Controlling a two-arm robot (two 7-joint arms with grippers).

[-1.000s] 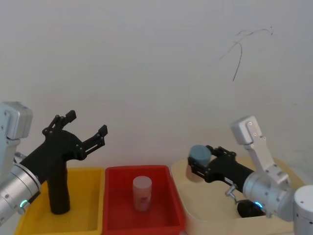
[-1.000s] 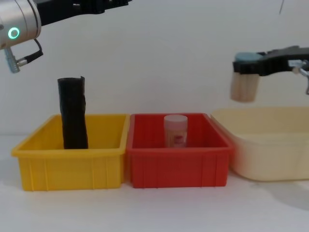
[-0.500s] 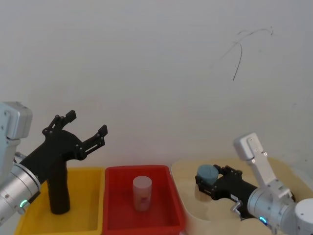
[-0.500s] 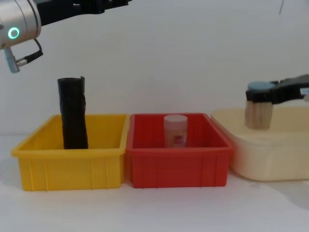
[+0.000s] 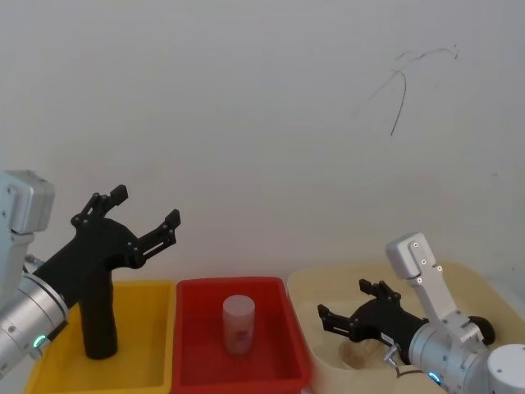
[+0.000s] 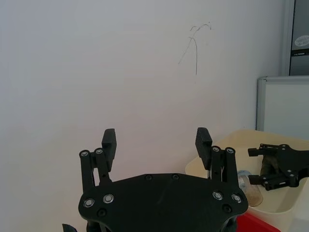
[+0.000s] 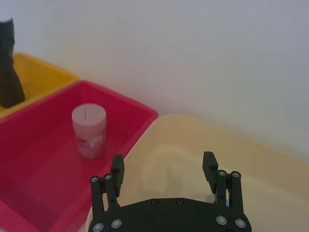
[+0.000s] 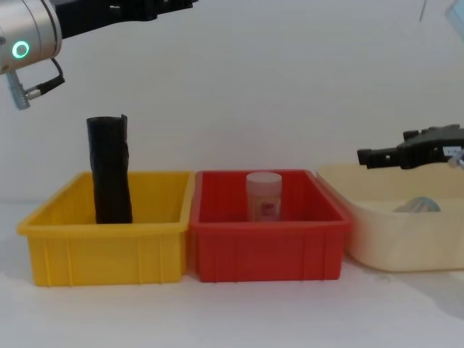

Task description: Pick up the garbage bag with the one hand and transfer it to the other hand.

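Three bins sit side by side on the white surface [image 8: 232, 312]: cream tub [image 8: 377, 246] on the robot's right, red bin [image 8: 264, 250] in the middle, yellow bin [image 8: 101, 250] on its left. The garbage bag [image 8: 109, 170] stands upright in the yellow bin, near its middle, top poking well above the rim — an easy reach from above, I'd say, and not yet picked up.

Left pincer [image 5: 135, 217] hangs high above and behind the bag, fingers spread wide, holding nothing. Right pincer [image 5: 354, 305] is low over the cream tub, also wide open and empty, with a small jar [image 5: 358, 353] lying in the tub just beneath it.

The chest view gives the bag's full side profile and the jar's blue cap [image 8: 420, 205] peeking over the tub rim. The right wrist view looks down into the red bin at a pink canister [image 7: 89, 130] standing inside. The left wrist view catches the other pincer far off over the tub.
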